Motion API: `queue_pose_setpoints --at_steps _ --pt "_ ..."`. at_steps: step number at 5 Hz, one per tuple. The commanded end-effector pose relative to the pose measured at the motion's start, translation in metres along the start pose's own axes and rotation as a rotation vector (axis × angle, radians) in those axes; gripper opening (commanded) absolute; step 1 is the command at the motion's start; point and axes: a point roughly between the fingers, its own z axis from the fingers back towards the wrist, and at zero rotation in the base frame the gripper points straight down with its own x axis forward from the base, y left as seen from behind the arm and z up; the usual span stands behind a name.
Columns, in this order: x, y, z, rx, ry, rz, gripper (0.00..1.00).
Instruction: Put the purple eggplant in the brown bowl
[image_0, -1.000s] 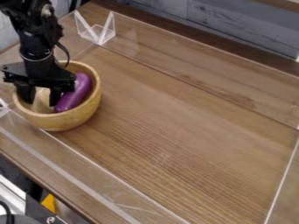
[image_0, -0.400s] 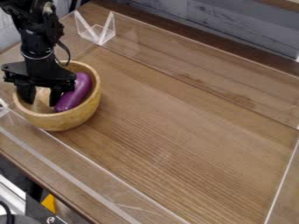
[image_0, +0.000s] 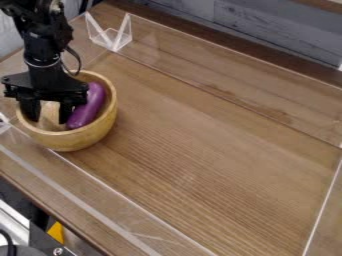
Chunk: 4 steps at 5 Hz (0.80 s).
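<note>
1 eggplant (image_0: 88, 106) in bowl (image_0: 96, 127), seemingly right of hand (image_0: 44, 112); bowl on table (image_0: 201, 135).

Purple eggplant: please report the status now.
Jaws low inside brown bowl, left of eggplant in the picture. Purple eggplant lying in bowl. Nothing seen blocking.

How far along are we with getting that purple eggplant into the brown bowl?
Looks nearly finished. The eggplant already lies inside the bowl, leaning by its right wall in the picture. The hand is down in the bowl beside it. What's left, probably, is just lifting the hand out.
</note>
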Motion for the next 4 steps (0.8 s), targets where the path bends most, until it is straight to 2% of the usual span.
queue_pose_setpoints --at_steps 1,3,4 --pt "0.001 0.007 0.015 0.002 -0.030 0.000 1.00" --pt "-0.011 0.002 0.017 -0.006 -0.022 -0.005 1.00" --pt "-0.014 -0.003 0.008 -0.014 -0.034 -0.077 1.00"
